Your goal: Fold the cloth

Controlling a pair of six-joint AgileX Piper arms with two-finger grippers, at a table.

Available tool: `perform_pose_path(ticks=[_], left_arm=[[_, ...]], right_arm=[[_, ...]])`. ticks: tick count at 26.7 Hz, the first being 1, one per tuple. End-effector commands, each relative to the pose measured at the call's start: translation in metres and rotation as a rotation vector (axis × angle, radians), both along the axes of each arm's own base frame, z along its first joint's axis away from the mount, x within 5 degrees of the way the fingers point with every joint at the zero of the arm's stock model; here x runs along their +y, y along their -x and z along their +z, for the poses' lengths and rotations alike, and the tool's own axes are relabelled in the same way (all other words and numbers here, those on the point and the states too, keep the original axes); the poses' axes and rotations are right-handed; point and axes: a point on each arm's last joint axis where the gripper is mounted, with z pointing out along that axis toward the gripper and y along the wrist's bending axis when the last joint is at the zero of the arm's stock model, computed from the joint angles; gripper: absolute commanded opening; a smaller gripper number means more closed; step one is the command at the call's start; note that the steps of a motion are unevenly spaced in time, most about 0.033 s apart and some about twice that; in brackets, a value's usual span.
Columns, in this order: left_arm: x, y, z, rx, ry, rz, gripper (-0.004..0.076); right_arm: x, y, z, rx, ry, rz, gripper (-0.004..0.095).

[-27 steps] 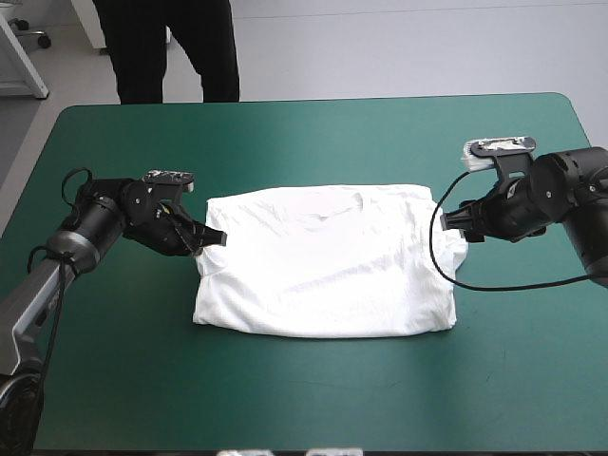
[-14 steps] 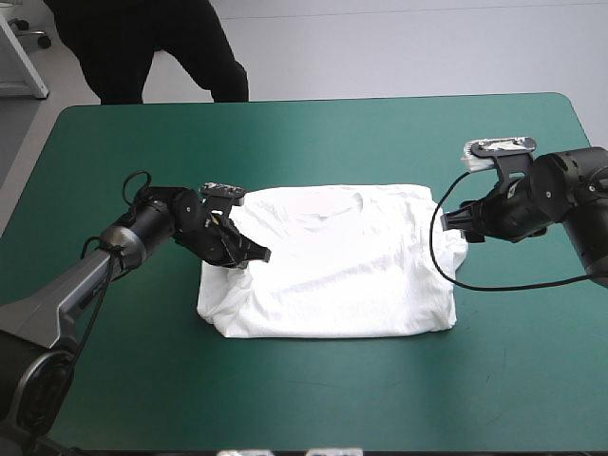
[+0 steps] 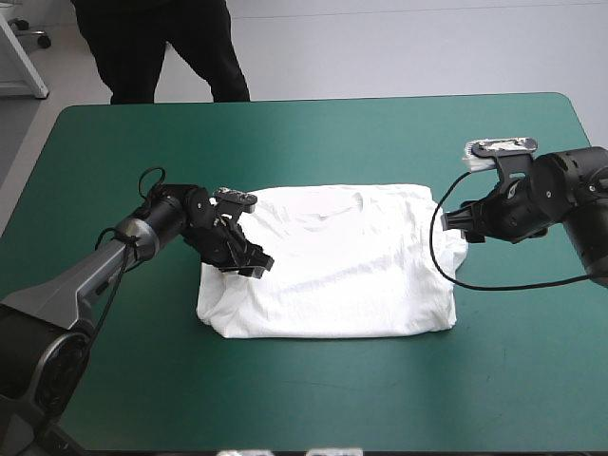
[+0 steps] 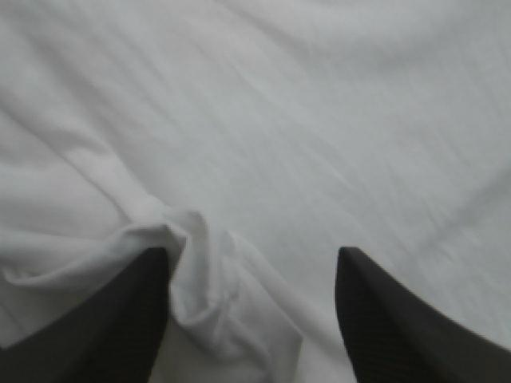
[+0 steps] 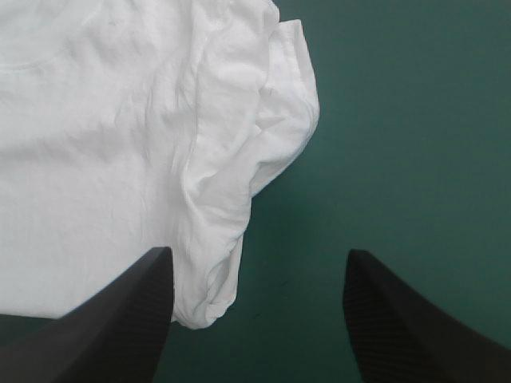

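Currently the white short-sleeved T-shirt [image 3: 332, 271] lies part-folded mid-desk [image 3: 313, 133] on the teal-green cover, collar toward the far edge, long axis left–right. Left tool [image 3: 253, 266] is apart over a raised wrinkle. Right tool [image 5: 257, 255] is apart, high above the shirt's right edge. Judgement: pinch all layers at both sides before lifting.
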Motion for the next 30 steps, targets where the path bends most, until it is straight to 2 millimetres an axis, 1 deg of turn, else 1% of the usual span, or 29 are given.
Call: perform_pose_path(ticks=[1,2,3,5,8,11,12,14,17,20,25,30], left_arm=[[0.0,0.004,0.049,-0.134,0.062,0.006,0.0473],[0.001,0.005,0.055,-0.149,0.061,0.003,0.0473],[0.003,0.009,0.066,-0.177,0.06,-0.004,0.0473],[0.012,0.015,0.082,-0.214,0.024,0.033,0.0473],[0.03,0.022,0.094,-0.228,-0.038,0.123,0.0473],[0.057,0.032,0.107,-0.21,-0.058,0.195,0.0473],[0.066,0.035,0.111,-0.209,-0.062,0.22,0.0473],[0.074,0.038,0.117,-0.222,-0.059,0.244,0.0473],[0.077,0.041,0.121,-0.234,-0.054,0.253,0.0473],[0.075,0.042,0.121,-0.23,-0.035,0.254,0.0473],[0.075,0.042,0.121,-0.223,-0.029,0.254,0.0473],[0.075,0.043,0.121,-0.209,-0.034,0.252,0.0473]], right_arm=[[-0.005,0.004,0.018,-0.09,0.0,-0.045,0.0577],[-0.006,0.004,0.018,-0.091,0.008,-0.056,0.0577],[-0.008,0.003,0.018,-0.097,0.014,-0.086,0.0577],[-0.01,0.002,0.018,-0.106,0.025,-0.099,0.0577],[-0.009,-0.003,0.014,-0.09,0.018,-0.107,0.0577],[-0.01,-0.02,-0.004,-0.005,-0.039,-0.14,0.0577],[-0.015,-0.031,-0.012,0.007,-0.056,-0.155,0.0577],[-0.021,-0.045,-0.024,0.019,-0.079,-0.181,0.0577],[-0.028,-0.062,-0.045,0.079,-0.074,-0.204,0.0577],[-0.028,-0.076,-0.068,0.141,-0.049,-0.177,0.0577],[-0.027,-0.098,-0.094,0.147,-0.054,-0.176,0.0576],[-0.026,-0.11,-0.117,0.188,-0.05,-0.183,0.0576]])
